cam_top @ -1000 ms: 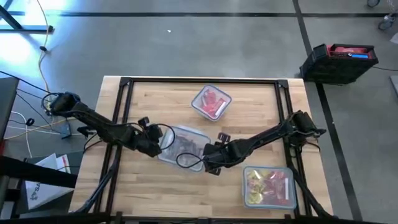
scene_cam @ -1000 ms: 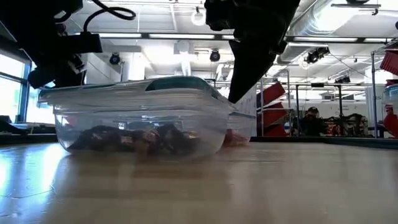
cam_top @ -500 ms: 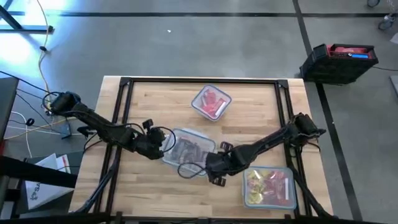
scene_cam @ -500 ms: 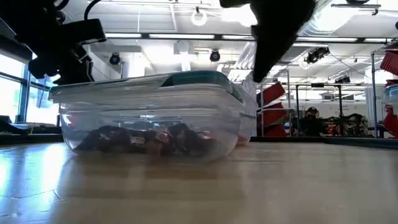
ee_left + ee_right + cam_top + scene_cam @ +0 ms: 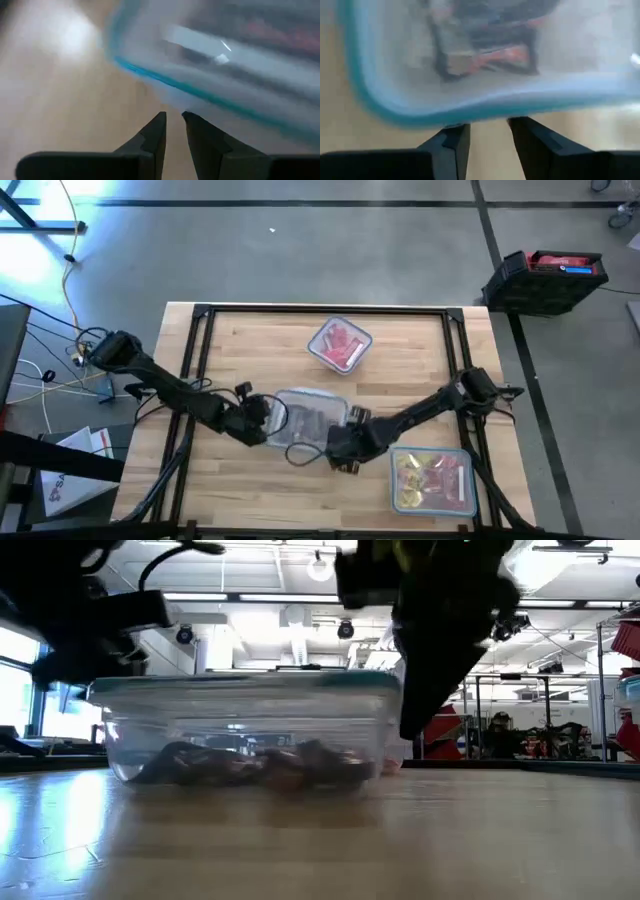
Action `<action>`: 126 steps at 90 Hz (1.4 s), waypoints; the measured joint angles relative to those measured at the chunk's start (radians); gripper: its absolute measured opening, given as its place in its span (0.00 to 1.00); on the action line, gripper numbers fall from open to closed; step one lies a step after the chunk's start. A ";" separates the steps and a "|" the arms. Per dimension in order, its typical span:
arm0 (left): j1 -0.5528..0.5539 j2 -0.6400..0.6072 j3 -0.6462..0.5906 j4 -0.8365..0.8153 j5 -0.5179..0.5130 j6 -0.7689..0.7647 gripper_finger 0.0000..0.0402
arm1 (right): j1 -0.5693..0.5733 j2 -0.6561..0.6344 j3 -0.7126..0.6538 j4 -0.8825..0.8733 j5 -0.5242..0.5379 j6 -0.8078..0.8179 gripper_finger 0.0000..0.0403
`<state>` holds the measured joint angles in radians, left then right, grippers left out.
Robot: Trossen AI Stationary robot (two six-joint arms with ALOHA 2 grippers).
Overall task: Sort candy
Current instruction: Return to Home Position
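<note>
Brown chocolate bars (image 5: 250, 760) lie in the shut clear bin (image 5: 300, 394), mid-bench (image 5: 250, 350). Left jaws at its 9 o'clock and right jaws at 5 o'clock are both slightly apart and empty. Lift them up first, so the bin isn't bumped.

Bare table (image 5: 250, 490) free at near left, middle box (image 5: 305, 418) between left gripper (image 5: 262, 414) and right gripper (image 5: 345, 444), red box (image 5: 340, 344) behind, red-and-yellow box (image 5: 432, 479) near right.

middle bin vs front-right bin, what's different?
Contents: the middle bin holds dark brown bars; the front-right bin holds mostly red packets plus some yellow. Hands: the left hand and right hand are close beside the middle bin; neither is at the front-right bin. Lid: the middle bin's teal-rimmed lid lies flat on it; the front-right bin's I cannot tell. Shared: both are clear rectangular containers on the table.
</note>
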<state>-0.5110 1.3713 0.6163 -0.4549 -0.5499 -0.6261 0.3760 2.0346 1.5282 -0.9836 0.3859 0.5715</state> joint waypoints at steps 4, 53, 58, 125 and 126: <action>-0.021 -0.003 0.000 0.004 0.030 -0.014 0.14 | -0.011 0.000 0.000 -0.039 0.032 0.000 0.28; -0.125 -0.078 0.000 -0.132 0.068 -0.158 0.10 | -0.011 0.000 0.141 -0.289 -0.097 -0.120 0.28; -0.143 -0.104 0.000 -0.134 0.054 -0.159 0.10 | -0.003 -0.002 0.187 -0.308 -0.052 -0.120 0.28; -0.343 -0.077 0.001 -0.086 -0.335 -0.251 0.10 | -0.079 0.005 -0.418 1.619 0.194 -0.547 0.28; -0.346 -0.075 0.001 -0.086 -0.340 -0.254 0.10 | -0.082 0.006 -0.427 1.639 0.195 -0.547 0.28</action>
<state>-0.8573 1.2965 0.6170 -0.5408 -0.8901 -0.8805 0.2943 2.0406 1.1008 0.6556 0.5805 0.0241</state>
